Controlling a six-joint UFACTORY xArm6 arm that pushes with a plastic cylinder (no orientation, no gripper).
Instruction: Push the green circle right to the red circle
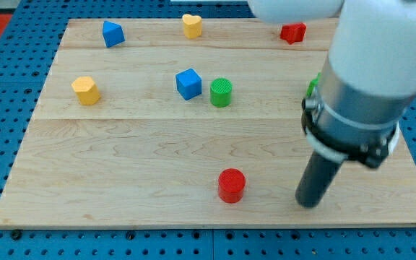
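The green circle [221,92] stands upright near the middle of the wooden board [121,173], just right of a blue cube [188,83]. The red circle [231,185] stands near the board's bottom edge, below and slightly right of the green circle. My tip [309,204] rests on the board at the view's lower right, well to the right of the red circle and far below and right of the green circle. It touches no block.
A blue block [113,33], a yellow heart [191,25] and a red block [292,32] lie along the top edge. A yellow block [86,89] sits at the left. A second green block [313,87] is mostly hidden behind the arm at the right.
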